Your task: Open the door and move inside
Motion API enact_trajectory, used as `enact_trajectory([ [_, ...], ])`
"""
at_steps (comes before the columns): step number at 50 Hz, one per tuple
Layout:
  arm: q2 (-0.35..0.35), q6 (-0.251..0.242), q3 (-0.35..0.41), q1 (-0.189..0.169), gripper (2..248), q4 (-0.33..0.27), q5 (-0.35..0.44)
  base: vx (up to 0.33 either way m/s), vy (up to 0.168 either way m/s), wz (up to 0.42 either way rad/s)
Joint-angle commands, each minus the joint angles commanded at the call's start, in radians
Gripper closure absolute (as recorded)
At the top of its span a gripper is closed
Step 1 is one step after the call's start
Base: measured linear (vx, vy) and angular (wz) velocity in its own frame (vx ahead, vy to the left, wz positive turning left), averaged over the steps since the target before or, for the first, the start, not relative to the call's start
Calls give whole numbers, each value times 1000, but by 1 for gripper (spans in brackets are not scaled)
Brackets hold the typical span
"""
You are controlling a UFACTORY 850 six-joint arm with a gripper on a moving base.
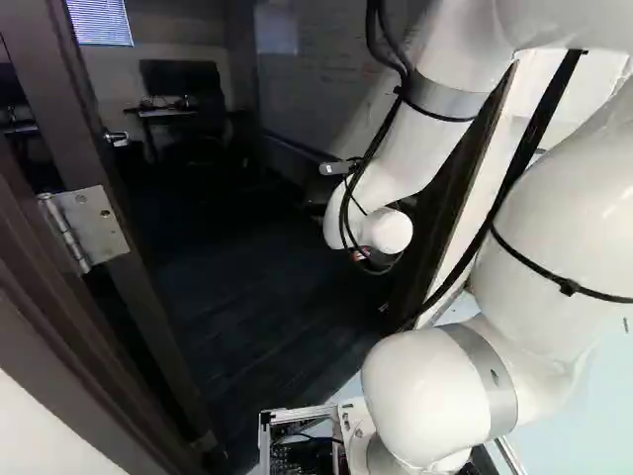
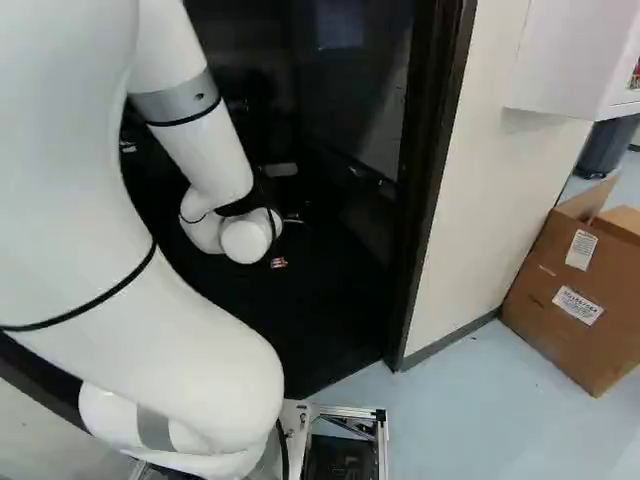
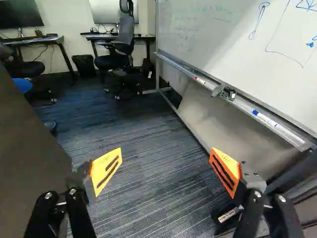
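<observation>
Floor (image 2: 470, 420) holds cardboard box (image 2: 560, 320), contents hidden; door (image 3: 25, 148) open.

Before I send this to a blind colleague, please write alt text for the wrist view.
The gripper, jaws open and empty, faces into a room over striped carpet, between a dark door and a whiteboard. Desks and an office chair stand beyond.

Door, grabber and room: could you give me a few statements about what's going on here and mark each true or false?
1. The door stands open. True.
2. The gripper is clamped on the door handle. False: its fingers stand wide apart, gripping nothing.
3. The whiteboard has marks drawn on it. True.
4. The cardboard box sits on a desk. False: it stands on the floor.
</observation>
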Motion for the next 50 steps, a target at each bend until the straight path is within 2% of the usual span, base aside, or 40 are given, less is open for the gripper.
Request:
enact_trajectory([
  [25,0,0,0,0,3,0,0,87,5,7],
  [50,0,0,0,0,3,0,0,73,25,120],
])
